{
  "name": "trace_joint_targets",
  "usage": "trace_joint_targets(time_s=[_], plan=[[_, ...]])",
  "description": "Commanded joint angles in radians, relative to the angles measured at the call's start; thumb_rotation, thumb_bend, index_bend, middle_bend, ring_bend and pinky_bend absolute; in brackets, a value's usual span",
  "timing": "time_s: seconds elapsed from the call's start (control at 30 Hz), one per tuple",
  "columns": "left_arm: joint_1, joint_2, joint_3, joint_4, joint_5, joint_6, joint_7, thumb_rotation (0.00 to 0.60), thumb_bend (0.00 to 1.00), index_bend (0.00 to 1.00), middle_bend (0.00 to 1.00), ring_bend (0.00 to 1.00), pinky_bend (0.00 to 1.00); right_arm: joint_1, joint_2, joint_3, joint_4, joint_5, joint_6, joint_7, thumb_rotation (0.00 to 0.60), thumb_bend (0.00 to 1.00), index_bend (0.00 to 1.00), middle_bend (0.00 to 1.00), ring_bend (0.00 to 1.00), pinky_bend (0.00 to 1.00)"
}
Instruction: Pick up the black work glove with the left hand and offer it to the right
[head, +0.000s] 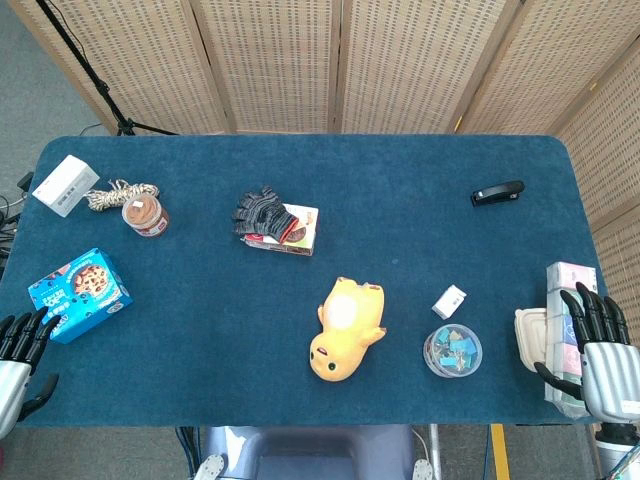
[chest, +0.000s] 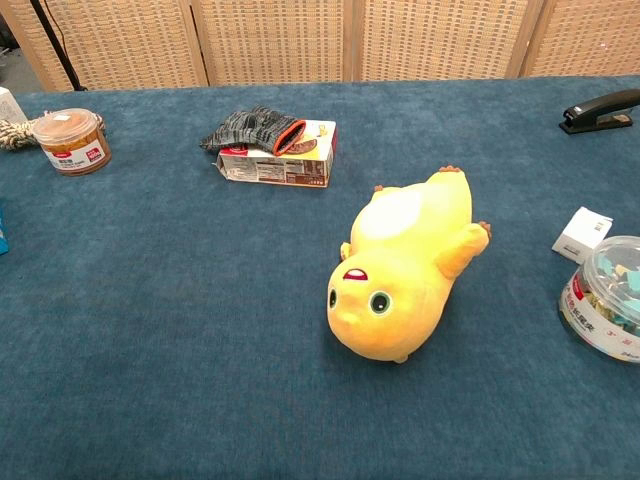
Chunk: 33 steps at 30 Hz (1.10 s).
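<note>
The black work glove (head: 262, 213) (chest: 252, 128), dark grey knit with an orange cuff, lies on top of a flat snack box (head: 292, 234) (chest: 290, 160) at the middle back of the blue table. My left hand (head: 18, 352) hovers at the table's front left corner, fingers apart and holding nothing, far from the glove. At the front right edge my right hand (head: 603, 352) is also open and holds nothing. Neither hand shows in the chest view.
A yellow plush toy (head: 345, 328) (chest: 405, 263) lies in the middle front. A jar of clips (head: 452, 350) and small white box (head: 449, 300) sit right of it. A black stapler (head: 497, 193), brown-lidded tub (head: 146, 214), rope (head: 118, 192), blue cookie box (head: 80, 294) and white box (head: 65, 184) surround.
</note>
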Motion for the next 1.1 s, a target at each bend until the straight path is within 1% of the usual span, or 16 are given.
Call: trace_joint_targets(time_s=[0.03, 0.23, 0.33, 0.43, 0.47, 0.57, 0.67, 0.73, 0.83, 0.93, 1.03, 1.1], plan=[[0.000, 0.000, -0.002, -0.002, -0.004, -0.005, 0.004, 0.600, 0.36, 0.00, 0.00, 0.00, 0.00, 0.002, -0.001, -0.003, 0.001, 0.001, -0.005, 0.002, 0.600, 0.00, 0.04, 0.00, 0.00, 0.00], [-0.004, -0.014, -0.007, 0.012, 0.011, -0.001, 0.001, 0.600, 0.36, 0.00, 0.00, 0.00, 0.00, 0.004, 0.004, -0.004, -0.001, 0.001, -0.013, 0.006, 0.600, 0.00, 0.04, 0.00, 0.00, 0.00], [-0.029, -0.010, -0.005, 0.035, 0.046, -0.013, -0.066, 0.600, 0.36, 0.00, 0.00, 0.00, 0.00, 0.001, 0.010, -0.006, -0.010, -0.007, -0.005, 0.017, 0.600, 0.00, 0.04, 0.00, 0.00, 0.00], [-0.075, 0.000, -0.029, 0.048, 0.048, -0.045, -0.140, 0.600, 0.34, 0.00, 0.00, 0.00, 0.00, 0.000, 0.009, -0.004, -0.010, -0.005, -0.002, 0.022, 0.600, 0.00, 0.04, 0.00, 0.00, 0.00], [-0.114, 0.009, -0.049, 0.052, 0.041, -0.083, -0.167, 0.600, 0.34, 0.00, 0.00, 0.00, 0.00, 0.001, 0.008, -0.004, -0.012, -0.001, -0.006, 0.027, 0.600, 0.00, 0.04, 0.00, 0.00, 0.00], [-0.225, 0.038, -0.089, 0.063, 0.051, -0.190, -0.259, 0.600, 0.32, 0.00, 0.00, 0.00, 0.00, 0.006, 0.007, 0.003, -0.007, 0.013, -0.016, 0.031, 0.600, 0.00, 0.04, 0.00, 0.00, 0.00], [-0.334, 0.034, -0.129, 0.108, 0.063, -0.282, -0.342, 0.600, 0.32, 0.00, 0.00, 0.00, 0.00, 0.013, 0.004, 0.017, 0.000, 0.040, -0.027, 0.024, 0.600, 0.00, 0.04, 0.00, 0.00, 0.00], [-0.405, 0.013, -0.154, 0.154, 0.061, -0.346, -0.381, 0.600, 0.32, 0.00, 0.00, 0.00, 0.00, 0.021, 0.000, 0.028, 0.006, 0.064, -0.042, 0.020, 0.600, 0.00, 0.04, 0.00, 0.00, 0.00], [-0.471, -0.019, -0.177, 0.208, 0.055, -0.399, -0.419, 0.600, 0.32, 0.00, 0.00, 0.00, 0.00, 0.029, -0.007, 0.038, 0.013, 0.090, -0.058, 0.011, 0.600, 0.00, 0.04, 0.00, 0.00, 0.00], [-0.552, -0.068, -0.206, 0.289, 0.038, -0.467, -0.453, 0.600, 0.32, 0.00, 0.00, 0.00, 0.00, 0.040, -0.020, 0.051, 0.026, 0.124, -0.076, -0.015, 0.600, 0.00, 0.04, 0.00, 0.00, 0.00], [-0.651, -0.118, -0.234, 0.367, 0.001, -0.581, -0.470, 0.600, 0.32, 0.00, 0.00, 0.00, 0.00, 0.056, -0.041, 0.067, 0.047, 0.169, -0.103, -0.047, 0.600, 0.00, 0.04, 0.00, 0.00, 0.00], [-0.695, -0.140, -0.243, 0.400, -0.017, -0.635, -0.470, 0.600, 0.32, 0.00, 0.00, 0.00, 0.00, 0.063, -0.049, 0.076, 0.058, 0.191, -0.114, -0.062, 0.600, 0.00, 0.04, 0.00, 0.00, 0.00]])
